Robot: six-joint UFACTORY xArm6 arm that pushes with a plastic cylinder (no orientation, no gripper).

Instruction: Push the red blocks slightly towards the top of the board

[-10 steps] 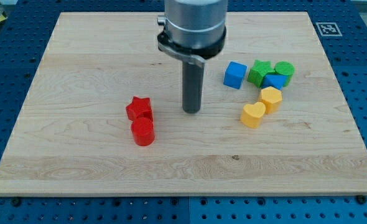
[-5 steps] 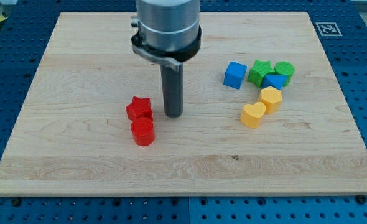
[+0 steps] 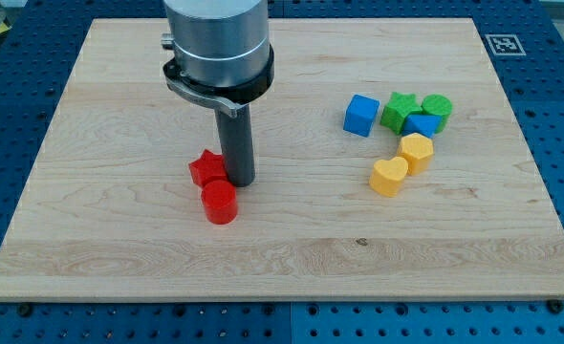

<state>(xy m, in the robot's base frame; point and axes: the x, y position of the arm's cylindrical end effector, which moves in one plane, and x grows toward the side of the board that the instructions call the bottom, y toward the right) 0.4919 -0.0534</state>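
A red star block (image 3: 205, 168) and a red cylinder block (image 3: 219, 203) sit together left of the board's centre, the cylinder just below the star. My tip (image 3: 239, 182) is down on the board right beside them, touching the star's right side and just above the cylinder's upper right edge. The rod hides part of the star.
At the view's right sits a cluster: a blue cube (image 3: 360, 115), a green star (image 3: 398, 110), a green cylinder (image 3: 437, 108), a second blue block (image 3: 421, 124), a yellow hexagon (image 3: 416, 151) and a yellow heart (image 3: 389, 177). The wooden board (image 3: 119, 86) lies on a blue pegboard.
My tip has moved left across the board, from the centre to right against the red blocks. The red star has shifted slightly left. The other blocks have not moved.
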